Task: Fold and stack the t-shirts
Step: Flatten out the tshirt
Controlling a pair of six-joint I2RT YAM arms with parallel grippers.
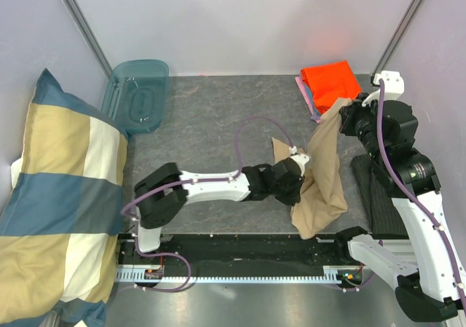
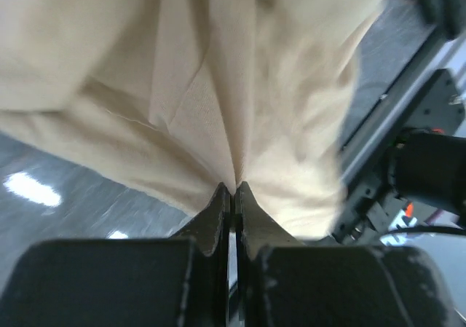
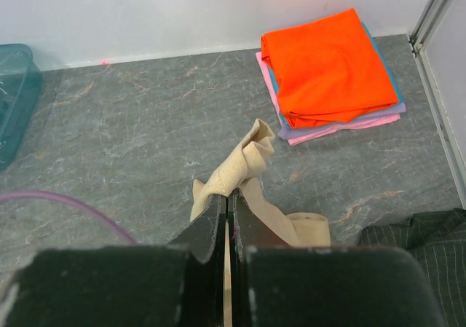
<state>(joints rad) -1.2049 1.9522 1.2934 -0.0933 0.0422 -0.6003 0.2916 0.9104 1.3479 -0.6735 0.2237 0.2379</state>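
Pillow (image 1: pixel 58 196): big checked one at near left, well apart from the work; not part of the job.
Left gripper (image 2: pixel 234 191): jaws closed tight on a pinch of tan cloth, low on the hanging shirt; fabric is seen bunched right at the tips in the wrist view.
Tan t-shirt (image 1: pixel 324 174): held up off the table (image 1: pixel 211 116) btwn both grippers, right of centre. It hangs crumpled w/ the lower end bunched near the front edge; not flat, not folded.
Striped cloth (image 3: pixel 426 243): dark, lying just right of the shirt, under the right arm; to be left alone.
Right gripper (image 3: pixel 228 198): jaws closed on an upper part of the tan t-shirt; a twisted tuft is seen sticking out past the tips.
Stack (image 3: pixel 342 127): folded shirts at the far right corner, orange t-shirt (image 3: pixel 324 57) on top, pink and blue edges showing beneath; apart from the held shirt.
Tub (image 1: pixel 138 94): teal, far left by the wall; not in use.
Step in hand: judged to be pick-up/spreading of the one unfolded shirt, w/ both grips set; folding not yet begun.
Next move: grips to be drawn apart so the cloth is pulled taut, then the shirt laid flat on bare table mid-way. Which parts (hem, shoulder, sleeve) are pinched can't be told, so a re-grip at the corners may be needed. Striped cloth to be avoided.
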